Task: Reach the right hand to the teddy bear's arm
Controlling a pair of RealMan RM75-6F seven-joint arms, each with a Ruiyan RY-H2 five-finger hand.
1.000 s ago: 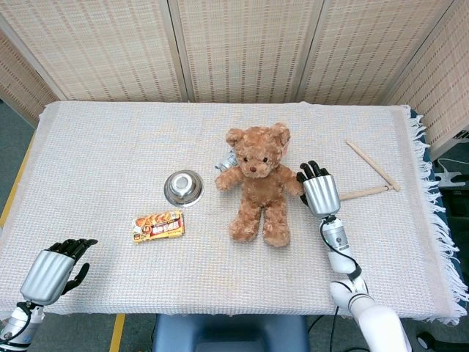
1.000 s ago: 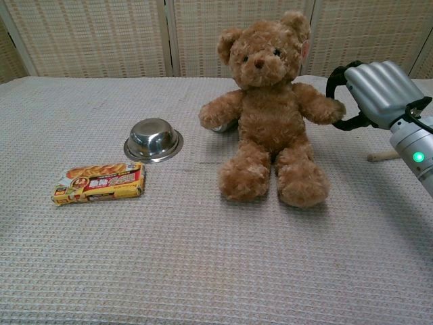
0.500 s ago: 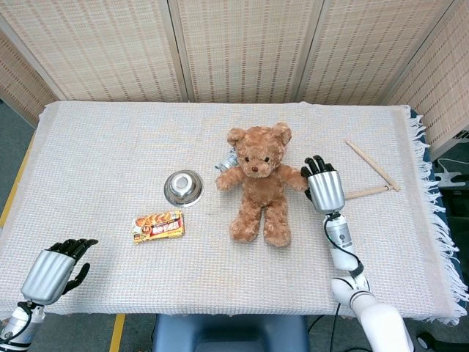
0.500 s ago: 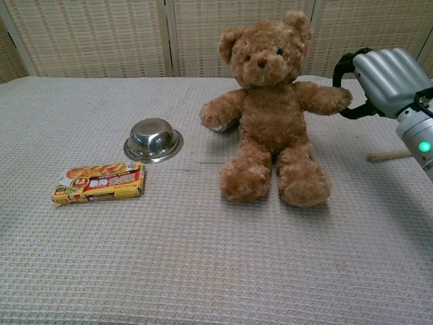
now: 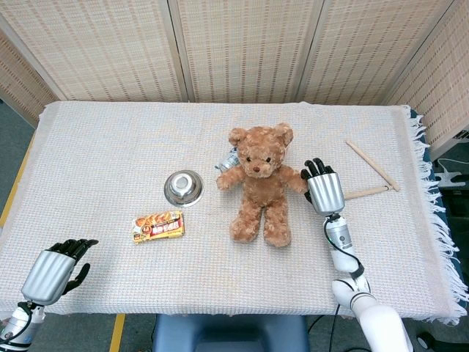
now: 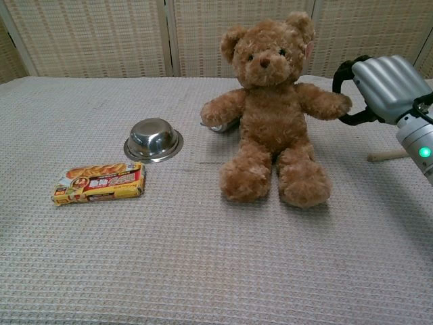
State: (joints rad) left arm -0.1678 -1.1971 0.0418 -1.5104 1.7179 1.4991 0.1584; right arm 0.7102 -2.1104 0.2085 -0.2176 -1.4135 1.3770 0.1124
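Now right hand [image 6: 382, 88] (fingers curled) touching teddy bear [image 6: 272, 112] arm, upright

Readable text: none can be made out.
The flat yellow-and-red snack packet [image 6: 99, 183] on the woven cloth carries a red band of printed characters, too small and blurred to read in either view.

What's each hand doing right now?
Left hand: fingers open, holding nothing.
Right hand: curled around the bear's arm; firm grip cannot be told.
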